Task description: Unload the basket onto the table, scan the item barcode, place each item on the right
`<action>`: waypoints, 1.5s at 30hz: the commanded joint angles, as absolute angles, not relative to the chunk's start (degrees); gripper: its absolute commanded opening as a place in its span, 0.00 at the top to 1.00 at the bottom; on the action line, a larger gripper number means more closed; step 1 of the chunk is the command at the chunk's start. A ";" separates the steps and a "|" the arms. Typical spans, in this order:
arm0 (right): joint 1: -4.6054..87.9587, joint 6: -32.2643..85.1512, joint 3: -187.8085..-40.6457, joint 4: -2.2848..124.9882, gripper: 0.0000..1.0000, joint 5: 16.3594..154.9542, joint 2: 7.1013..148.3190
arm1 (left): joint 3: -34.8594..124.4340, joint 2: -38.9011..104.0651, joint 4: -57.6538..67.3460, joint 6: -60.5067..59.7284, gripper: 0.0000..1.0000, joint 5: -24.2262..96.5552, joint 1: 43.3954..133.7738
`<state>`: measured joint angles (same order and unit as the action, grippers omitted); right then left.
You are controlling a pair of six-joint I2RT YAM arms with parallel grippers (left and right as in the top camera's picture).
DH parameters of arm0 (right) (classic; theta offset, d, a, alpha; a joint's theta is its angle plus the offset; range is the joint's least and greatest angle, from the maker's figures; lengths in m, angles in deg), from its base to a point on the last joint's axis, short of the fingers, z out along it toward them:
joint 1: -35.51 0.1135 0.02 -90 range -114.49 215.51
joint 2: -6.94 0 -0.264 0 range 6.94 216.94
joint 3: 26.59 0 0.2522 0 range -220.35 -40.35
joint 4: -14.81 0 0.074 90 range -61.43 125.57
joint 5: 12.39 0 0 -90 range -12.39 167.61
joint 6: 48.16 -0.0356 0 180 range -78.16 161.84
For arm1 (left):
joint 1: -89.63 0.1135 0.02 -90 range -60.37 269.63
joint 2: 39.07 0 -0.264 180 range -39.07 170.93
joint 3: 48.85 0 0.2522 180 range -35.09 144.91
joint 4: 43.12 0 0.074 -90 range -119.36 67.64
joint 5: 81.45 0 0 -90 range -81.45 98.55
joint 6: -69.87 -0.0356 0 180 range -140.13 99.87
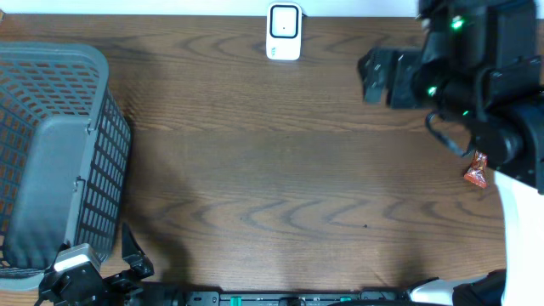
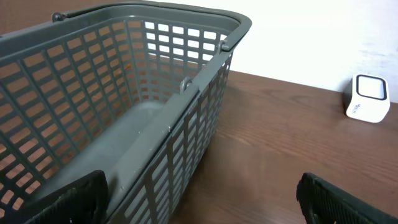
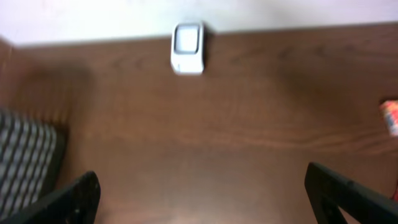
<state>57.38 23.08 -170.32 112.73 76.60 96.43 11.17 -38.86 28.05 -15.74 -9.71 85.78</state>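
The right pincer [image 3: 200,174] stands spread and empty; the left pincer [image 2: 202,186] likewise. A small red-orange packet [image 3: 390,117], apparently the item though blurred, lies on the brown wooden surface [image 3: 249,124] beyond the right pincer's right-hand finger. Recommend centring the jaws over it, then closing across its narrow sides.

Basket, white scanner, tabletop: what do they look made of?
Basket: grey moulded plastic, matte, judging by the one-piece lattice walls and solid floor.
Scanner: probably plastic; smooth white housing, slightly glossy, with a dark-rimmed window.
Table: dark brown wood grain with a low sheen. Solid wood, veneer or laminate cannot be told.
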 commanded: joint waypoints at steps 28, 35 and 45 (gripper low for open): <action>93.14 7.49 -145.87 119.35 0.01 44.90 71.71 | 7.02 -38.86 33.60 -11.72 0.02 -10.98 85.97; 93.16 5.24 -145.87 119.72 0.01 58.48 59.16 | 7.02 -38.88 33.60 -11.70 0.02 -10.98 85.97; 90.80 11.08 -136.16 121.73 0.01 37.87 52.72 | 7.02 -38.88 33.60 -11.72 0.02 -10.98 85.97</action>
